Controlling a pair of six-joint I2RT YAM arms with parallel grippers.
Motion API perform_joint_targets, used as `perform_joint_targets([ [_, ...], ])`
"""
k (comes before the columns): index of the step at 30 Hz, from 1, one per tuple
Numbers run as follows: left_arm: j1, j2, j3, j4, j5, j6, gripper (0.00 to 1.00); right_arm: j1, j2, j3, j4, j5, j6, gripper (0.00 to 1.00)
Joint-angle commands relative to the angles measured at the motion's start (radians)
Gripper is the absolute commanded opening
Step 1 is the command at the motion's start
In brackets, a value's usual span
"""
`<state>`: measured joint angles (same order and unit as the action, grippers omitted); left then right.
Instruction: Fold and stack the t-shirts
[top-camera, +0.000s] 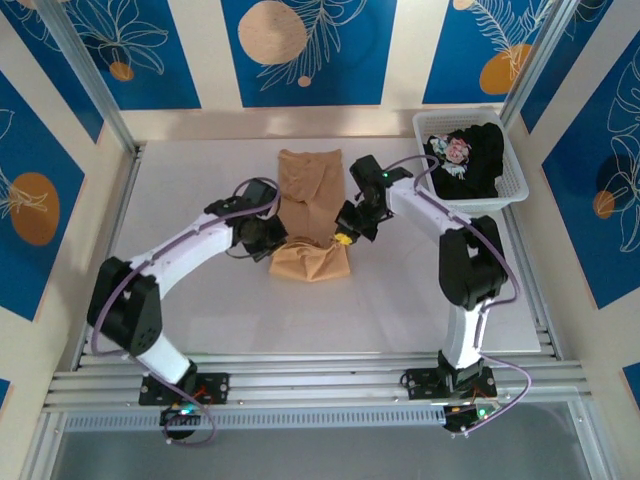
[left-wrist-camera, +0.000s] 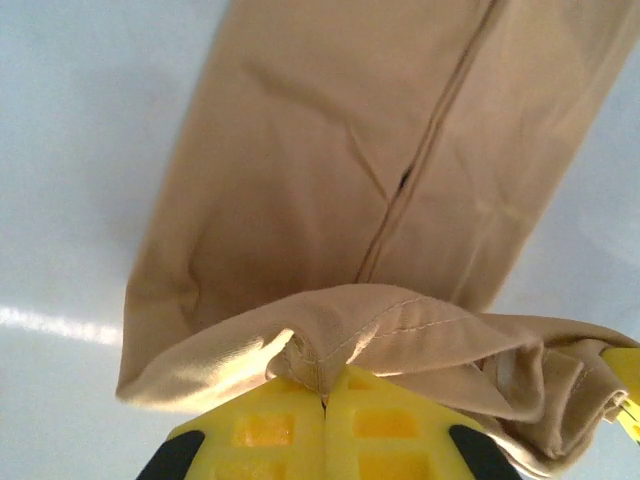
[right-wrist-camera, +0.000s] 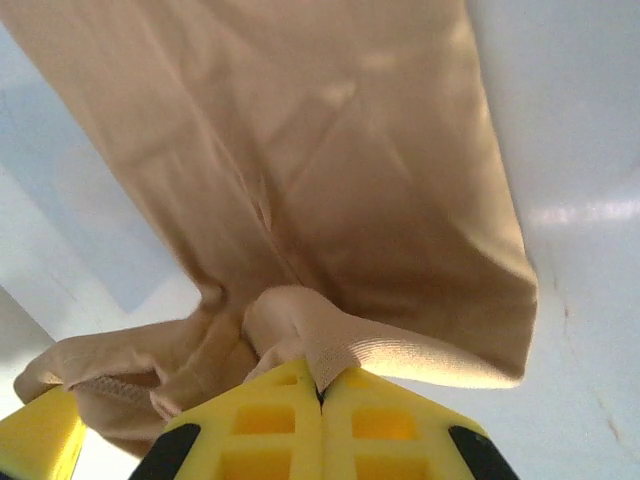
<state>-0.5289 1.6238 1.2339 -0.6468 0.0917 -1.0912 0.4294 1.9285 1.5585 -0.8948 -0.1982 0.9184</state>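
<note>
The tan-orange t-shirt (top-camera: 309, 205) lies as a long narrow fold in the middle of the table, its near end lifted and doubled back. My left gripper (top-camera: 272, 240) is shut on the hem at the shirt's near left corner, and the wrist view shows the stitched edge (left-wrist-camera: 330, 345) pinched between the yellow fingers (left-wrist-camera: 260, 430). My right gripper (top-camera: 347, 236) is shut on the ribbed edge (right-wrist-camera: 345, 350) at the near right. The black t-shirt (top-camera: 470, 155) with its pink-white print lies crumpled in the basket.
A white mesh basket (top-camera: 512, 180) stands at the back right of the white table (top-camera: 200, 320). Aluminium rails (top-camera: 320, 375) run along the near edge. Patterned walls close in the back and sides.
</note>
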Motion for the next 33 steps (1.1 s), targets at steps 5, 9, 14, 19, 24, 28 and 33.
perform_joint_targets([
  [5, 0.100, 0.226, 0.190, 0.045, 0.002, 0.084, 0.00, -0.072, 0.228, 0.249, -0.054, -0.021, -0.041, 0.00],
  [9, 0.128, 0.337, 0.286, 0.061, 0.039, 0.113, 0.00, -0.091, 0.346, 0.398, -0.100, -0.028, -0.062, 0.00],
  [14, 0.156, 0.433, 0.388, 0.084, 0.089, 0.173, 0.06, -0.114, 0.431, 0.518, -0.126, -0.034, -0.095, 0.24],
  [19, 0.160, 0.399, 0.395, 0.037, 0.067, 0.250, 0.53, -0.138, 0.377, 0.506, -0.114, -0.011, -0.147, 0.53],
  [24, 0.160, 0.184, 0.129, 0.053, 0.047, 0.218, 0.57, -0.140, 0.202, 0.304, -0.061, 0.031, -0.164, 0.59],
  [28, 0.157, 0.029, -0.142, 0.132, 0.107, 0.095, 0.56, -0.109, 0.042, 0.027, 0.041, 0.021, -0.121, 0.60],
  [33, 0.127, -0.002, -0.310, 0.270, 0.206, -0.051, 0.50, -0.038, -0.065, -0.220, 0.173, -0.011, -0.057, 0.60],
])
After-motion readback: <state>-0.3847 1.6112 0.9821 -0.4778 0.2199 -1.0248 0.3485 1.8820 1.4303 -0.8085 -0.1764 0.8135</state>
